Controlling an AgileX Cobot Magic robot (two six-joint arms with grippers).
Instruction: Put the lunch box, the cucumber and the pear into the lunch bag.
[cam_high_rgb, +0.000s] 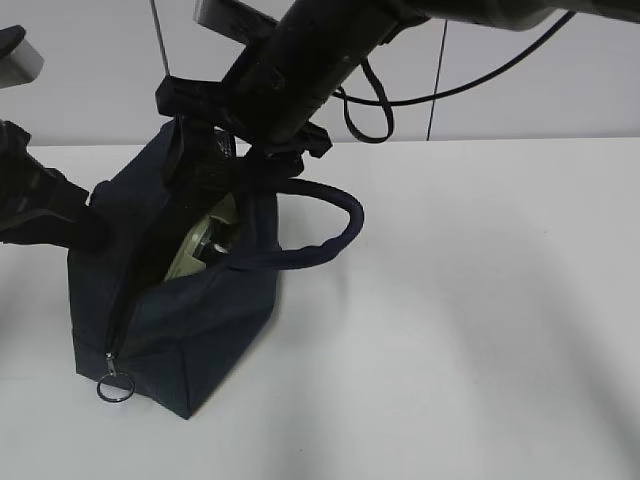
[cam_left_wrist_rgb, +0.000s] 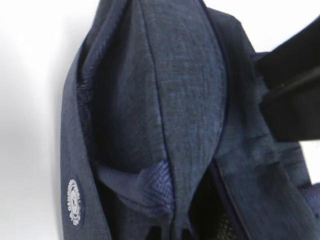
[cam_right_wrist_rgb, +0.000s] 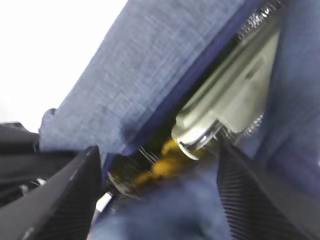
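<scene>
Exterior feed is evenly lit from above, a bit soft overall. White counter (cam_high_rgb: 480, 330) shows only faint, diffuse shadows, with a darker patch beside the lunch bag (cam_high_rgb: 215, 330). Arms near the lens are dark, underexposed and out of focus.

Left wrist: counter blown out to pure white on the left, bag fabric weave reasonably sharp in the middle, folds low in the frame go dim and soft.

Right wrist is worst: heavy motion blur, background overexposed, the sage-green lunch box lid (cam_right_wrist_rgb: 235, 95) smeared with a small glare streak, end effector fingers (cam_right_wrist_rgb: 60, 200) blurred.
</scene>
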